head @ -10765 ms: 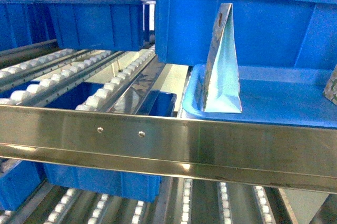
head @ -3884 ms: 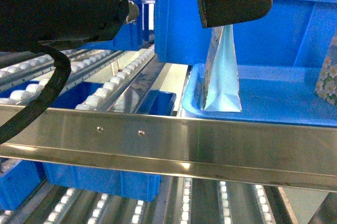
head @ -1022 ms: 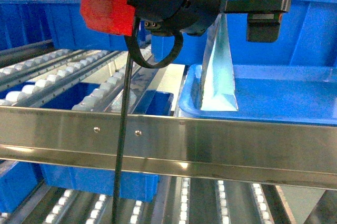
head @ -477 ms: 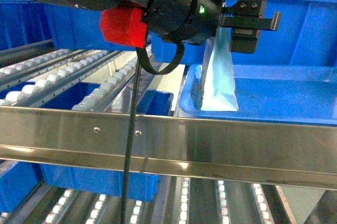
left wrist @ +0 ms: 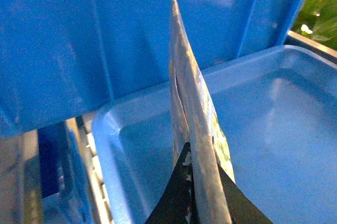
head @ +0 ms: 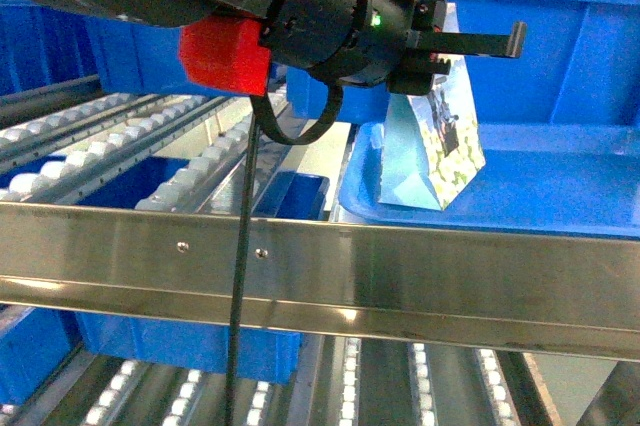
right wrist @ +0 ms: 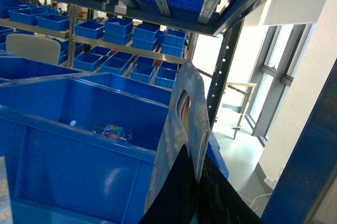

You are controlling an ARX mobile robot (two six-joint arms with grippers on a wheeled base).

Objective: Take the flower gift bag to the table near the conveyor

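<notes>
1. On the conveyor (head: 300, 266), steel rail in front, white rollers run at left beside blue bins (head: 190, 346).
2. Near the blue tray's (head: 560, 208) left edge, the flower gift bag (head: 438, 151) hangs tilted.
3. Left gripper (left wrist: 197, 190) pinches the bag's top edge.
4. Right gripper (right wrist: 197, 187) likewise clamps a bag (right wrist: 181, 124), seemingly a different one.

The steel front rail (head: 320, 266) of the conveyor is crossing the whole near side, blocking any straight pull toward the robot below it. The flower gift bag (head: 432, 146) is standing in a shallow blue tray (head: 560, 208), with bare tray floor lying open to its right. A tall blue bin (head: 560, 56) is walling off the back. The left arm's bulky wrist (head: 330, 16) and hanging black cable (head: 243, 246) are filling the space left of the bag.
</notes>
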